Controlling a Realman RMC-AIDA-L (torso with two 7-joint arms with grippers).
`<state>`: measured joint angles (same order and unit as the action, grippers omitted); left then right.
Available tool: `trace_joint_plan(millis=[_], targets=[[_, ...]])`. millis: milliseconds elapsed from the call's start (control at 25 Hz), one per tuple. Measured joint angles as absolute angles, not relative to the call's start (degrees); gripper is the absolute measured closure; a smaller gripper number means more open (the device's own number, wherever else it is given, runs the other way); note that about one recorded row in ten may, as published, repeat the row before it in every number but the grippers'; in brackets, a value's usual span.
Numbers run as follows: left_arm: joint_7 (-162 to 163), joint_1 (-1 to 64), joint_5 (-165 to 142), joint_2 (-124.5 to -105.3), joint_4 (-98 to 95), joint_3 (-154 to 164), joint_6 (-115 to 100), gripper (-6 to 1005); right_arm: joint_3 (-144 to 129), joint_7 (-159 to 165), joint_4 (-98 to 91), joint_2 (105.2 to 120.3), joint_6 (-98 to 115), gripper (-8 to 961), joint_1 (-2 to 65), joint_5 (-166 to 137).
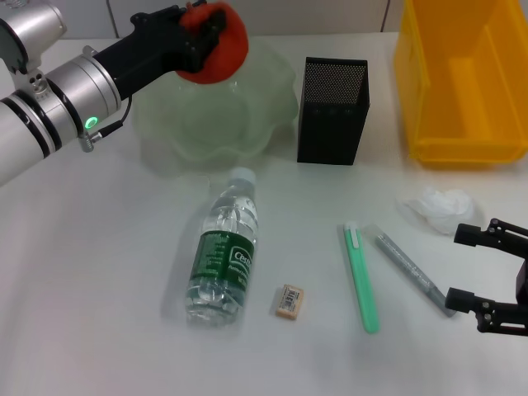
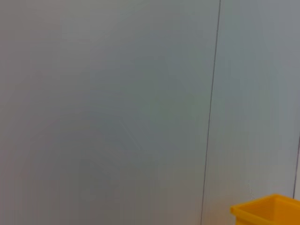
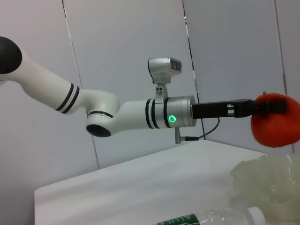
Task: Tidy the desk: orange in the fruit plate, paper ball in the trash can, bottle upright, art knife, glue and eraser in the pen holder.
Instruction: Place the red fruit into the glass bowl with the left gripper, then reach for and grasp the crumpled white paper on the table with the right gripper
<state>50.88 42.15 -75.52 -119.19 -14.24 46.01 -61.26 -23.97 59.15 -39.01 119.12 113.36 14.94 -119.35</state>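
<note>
White table (image 1: 99, 313) carries: fruit plate (image 1: 216, 124), pen holder (image 1: 333, 110), trash can (image 1: 464, 78), bottle (image 1: 223, 252) on its side, eraser (image 1: 289, 300), green art knife (image 1: 361, 277), grey glue (image 1: 410, 271), and paper ball (image 1: 436, 208) just beside right gripper (image 1: 478, 268).

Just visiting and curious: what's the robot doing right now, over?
Left gripper shut on orange, held above fruit plate. Right gripper open, raised beside paper ball. Nothing in the way.

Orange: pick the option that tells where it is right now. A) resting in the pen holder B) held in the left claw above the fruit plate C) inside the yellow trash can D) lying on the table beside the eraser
B: the left claw grips the orange above the fruit plate, clear of the glass in the right wrist view.
</note>
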Motion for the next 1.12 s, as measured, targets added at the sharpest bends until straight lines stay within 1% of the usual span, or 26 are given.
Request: trace_joint_plan(millis=[320, 480, 640, 720, 760, 840, 880, 920, 960, 1000, 1040, 1080, 1120], targets=[[50.86, 41.75, -75.48, -119.17, -14.74, 47.43, -62.06, 574, -19.50, 59.54, -39.43, 119.12, 113.89, 111, 14.97, -116.31], [51.21, 41.08, -75.37, -119.14, -15.16, 47.74, -63.11, 440, -17.85, 64.16, -42.12, 119.05, 115.30, 110, 14.54, -109.69], [52.76, 36.77, -76.47, -118.62, -17.64, 51.32, -71.65, 308, -17.52, 74.90, -53.71, 119.30, 117.15, 113, 13.84, -105.60], [52.76, 36.77, -76.47, -118.62, -17.64, 51.32, -71.65, 245, -18.03, 85.20, -62.87, 119.31, 116.28, 115, 14.65, -106.34], [52.95, 31.75, -77.06, -118.57, -21.27, 59.43, -76.52, 214, -18.56, 91.25, -67.85, 119.31, 115.66, 116, 15.26, -107.68], [53.08, 29.30, -77.09, -118.57, -22.90, 63.30, -77.48, 151, -22.43, 108.10, -80.95, 118.97, 113.58, 119, 18.01, -115.81], [53.08, 29.30, -77.09, -118.57, -22.90, 63.30, -77.48, 152, -22.43, 108.10, -80.95, 118.97, 113.58, 120, 18.01, -115.81], [53.18, 26.37, -77.09, -118.63, -24.60, 67.93, -78.95, 153, -24.74, 114.51, -85.58, 118.84, 113.16, 121, 19.55, -120.12], [53.18, 25.67, -77.11, -118.61, -24.87, 68.87, -79.32, 155, -26.85, 120.27, -88.81, 118.74, 113.01, 123, 20.98, -124.42], [53.17, 24.87, -77.10, -118.64, -25.26, 70.15, -79.86, 156, -29.22, 125.69, -91.48, 118.68, 113.05, 124, 22.58, -128.57], [53.09, 24.11, -77.10, -118.63, -25.36, 70.84, -80.16, 157, -34.18, 134.08, -93.64, 118.39, 113.00, 126, 25.75, -135.73], [52.98, 23.55, -77.10, -118.64, -25.39, 71.14, -80.26, 157, -34.18, 134.08, -93.64, 118.39, 113.00, 128, 25.75, -135.73], [52.90, 23.35, -77.00, -118.64, -25.37, 71.11, -80.18, 157, -36.73, 137.17, -93.39, 118.31, 112.87, 130, 27.33, -138.82]])
